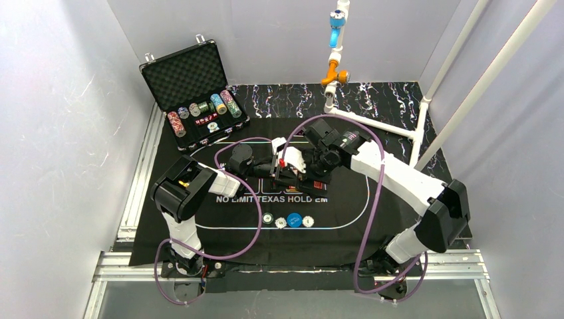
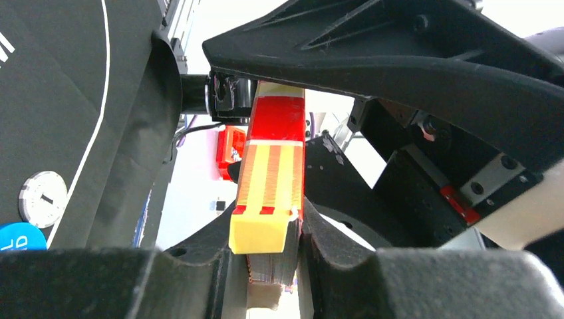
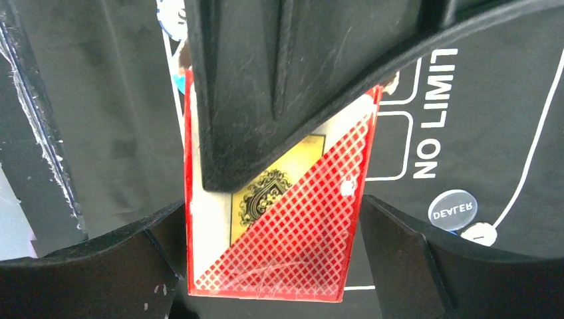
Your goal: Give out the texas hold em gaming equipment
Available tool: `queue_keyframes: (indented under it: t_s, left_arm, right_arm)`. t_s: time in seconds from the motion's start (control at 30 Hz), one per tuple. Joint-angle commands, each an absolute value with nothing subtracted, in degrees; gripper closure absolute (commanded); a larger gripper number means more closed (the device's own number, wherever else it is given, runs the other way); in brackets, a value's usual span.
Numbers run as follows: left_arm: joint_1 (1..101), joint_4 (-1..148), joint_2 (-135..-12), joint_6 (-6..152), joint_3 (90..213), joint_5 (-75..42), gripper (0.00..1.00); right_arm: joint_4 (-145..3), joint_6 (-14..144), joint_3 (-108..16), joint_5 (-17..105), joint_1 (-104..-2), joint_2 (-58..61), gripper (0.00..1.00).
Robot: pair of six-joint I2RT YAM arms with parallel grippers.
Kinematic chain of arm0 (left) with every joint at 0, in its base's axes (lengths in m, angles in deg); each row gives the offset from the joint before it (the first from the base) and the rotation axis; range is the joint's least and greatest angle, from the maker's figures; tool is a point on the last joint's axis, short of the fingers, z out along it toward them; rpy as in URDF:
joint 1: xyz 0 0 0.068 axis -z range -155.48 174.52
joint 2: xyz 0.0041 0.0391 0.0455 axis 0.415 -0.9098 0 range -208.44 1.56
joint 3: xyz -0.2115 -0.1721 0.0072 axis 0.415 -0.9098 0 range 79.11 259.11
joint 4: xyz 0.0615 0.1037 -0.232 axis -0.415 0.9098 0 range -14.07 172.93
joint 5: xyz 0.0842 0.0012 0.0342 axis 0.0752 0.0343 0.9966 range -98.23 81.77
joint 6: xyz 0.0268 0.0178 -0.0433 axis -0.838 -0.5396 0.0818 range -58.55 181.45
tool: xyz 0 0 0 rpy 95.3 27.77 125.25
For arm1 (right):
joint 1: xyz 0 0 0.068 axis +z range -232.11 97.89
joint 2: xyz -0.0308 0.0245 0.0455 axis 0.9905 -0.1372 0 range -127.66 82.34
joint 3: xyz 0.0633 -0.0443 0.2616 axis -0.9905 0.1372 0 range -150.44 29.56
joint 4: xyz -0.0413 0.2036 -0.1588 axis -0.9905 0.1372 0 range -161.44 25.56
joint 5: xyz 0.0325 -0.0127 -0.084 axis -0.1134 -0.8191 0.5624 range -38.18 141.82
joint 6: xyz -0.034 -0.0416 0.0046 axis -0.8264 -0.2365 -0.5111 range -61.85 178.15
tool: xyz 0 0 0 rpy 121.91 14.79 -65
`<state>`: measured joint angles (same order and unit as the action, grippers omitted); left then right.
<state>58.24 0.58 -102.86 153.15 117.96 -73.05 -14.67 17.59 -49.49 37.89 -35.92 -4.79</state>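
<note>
Over the middle of the mat, my left gripper [image 1: 282,166] is shut on the deck [image 1: 293,161]. In the left wrist view the card edges [image 2: 274,262] are pinched between my fingers, and the red and yellow card box [image 2: 271,173] runs on beyond them. My right gripper [image 1: 304,161] is closed on that box [image 3: 299,232]; its fingers [image 3: 153,246] press on both sides. A left finger [image 3: 279,86] lies across the box face. Round buttons lie on the near mat: a blue one [image 1: 294,220] among white ones [image 1: 281,222]. Striped poker chips [image 1: 199,109] sit in the case.
The black foam-lined case [image 1: 189,76] stands open at the back left. The printed mat [image 1: 199,206] covers the table. A white pipe frame [image 1: 372,123] rises at the back right. In the right wrist view a DEALER button [image 3: 452,209] and a white button [image 3: 480,234] lie on the mat.
</note>
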Motion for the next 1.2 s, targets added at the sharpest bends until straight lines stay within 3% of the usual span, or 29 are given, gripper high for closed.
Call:
queue_keyframes:
  t_s: [0.0,0.3,0.33,0.43,0.53,1.07,1.1,1.17]
  left_arm:
    - [58.5,-3.3,-99.7,152.4,118.8,-75.5,1.0]
    - [59.0,-3.1,-99.7,153.2,118.4,-75.4,1.0]
    - [59.0,-2.6,-99.9,153.2,118.4,-75.0,0.92]
    - [59.0,0.5,-100.3,152.2,118.6,-74.6,0.56]
    - [59.0,1.4,-100.7,151.8,118.4,-73.8,0.45]
    - [59.4,-0.3,-103.9,154.0,118.8,-72.7,0.47]
    - [59.4,-0.6,-104.2,154.3,118.9,-72.6,0.49]
    - [59.4,-1.5,-105.0,154.9,119.1,-72.4,0.62]
  right_arm:
    - [-20.0,17.1,-45.9,35.3,-36.0,0.8,0.06]
    - [-21.9,17.5,-44.4,36.2,-36.1,2.0,0.43]
    - [-21.3,17.4,-45.0,36.1,-36.1,1.8,0.44]
    - [-18.4,17.5,-47.5,36.2,-36.1,0.7,0.45]
    - [-15.1,18.3,-49.0,36.6,-36.0,-1.2,0.43]
    - [-3.2,18.1,-58.9,39.3,-34.1,-7.9,0.38]
    - [-2.9,17.9,-59.2,39.8,-34.0,-8.5,0.38]
    - [-1.5,16.9,-60.1,39.3,-33.3,-9.1,0.38]
